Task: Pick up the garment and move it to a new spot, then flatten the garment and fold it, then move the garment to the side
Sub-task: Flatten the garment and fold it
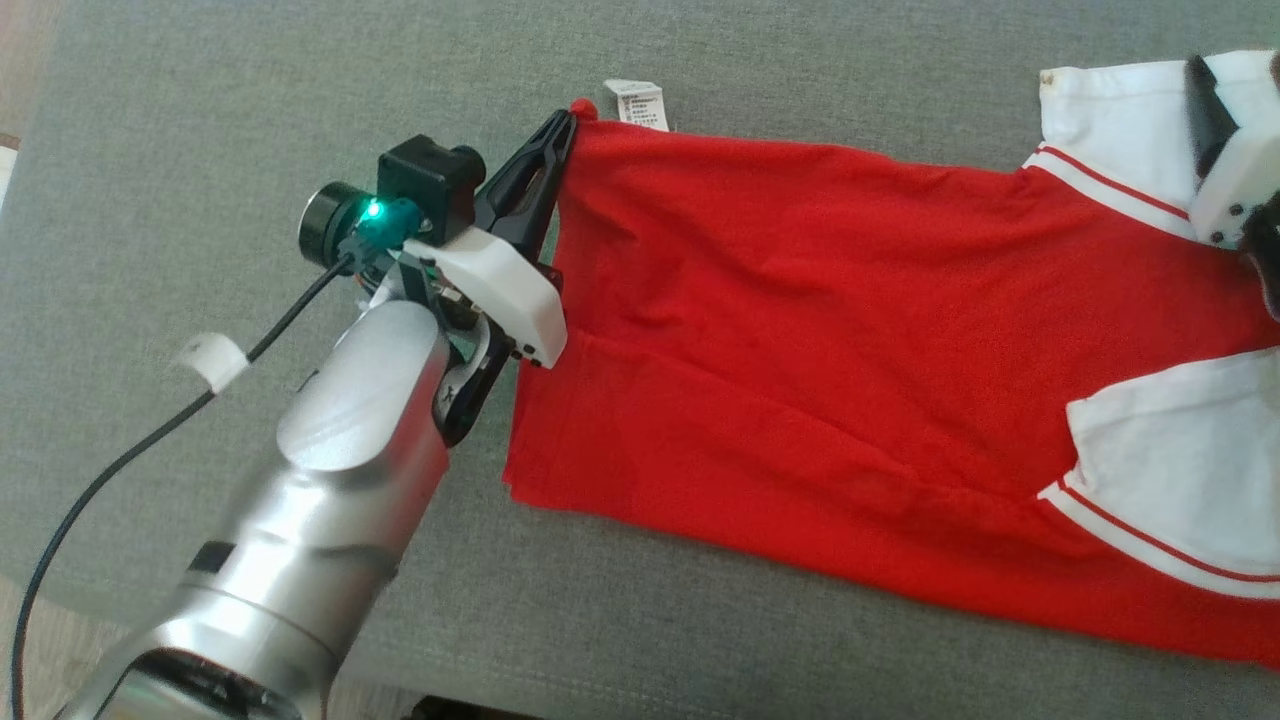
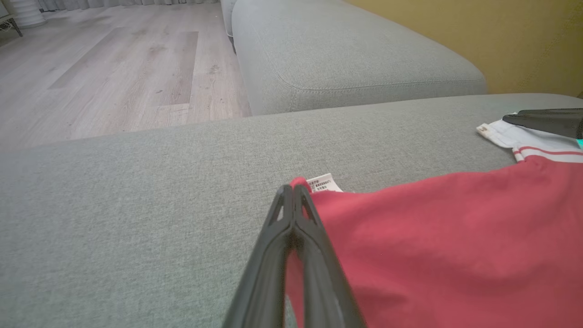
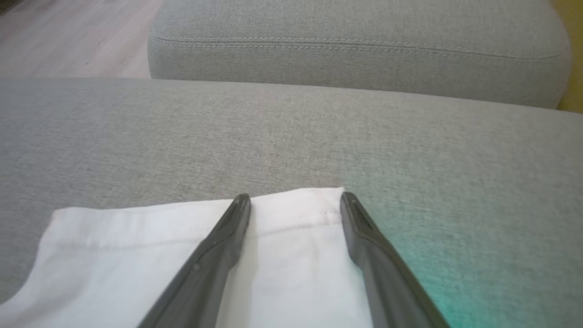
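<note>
The garment (image 1: 800, 330) is a red T-shirt with white sleeves, spread along the grey sofa seat (image 1: 250, 110). My left gripper (image 1: 568, 122) is shut on its far hem corner, beside a small white care label (image 1: 640, 102). In the left wrist view the two dark fingers (image 2: 291, 200) meet on that red corner of the garment (image 2: 455, 246). My right gripper (image 3: 295, 197) stands open just over the edge of a white sleeve (image 3: 136, 246), one finger on each side of a strip of cloth; I cannot tell whether they touch it. Its pale body (image 1: 1235, 170) shows at the head view's right edge.
The seat's front edge (image 1: 110, 600) runs close behind my left forearm, with wooden floor (image 2: 100, 73) beyond the sofa. A second grey cushion (image 2: 355, 50) lies past the seat, against a yellow wall (image 2: 524, 32). Bare seat lies to the garment's left.
</note>
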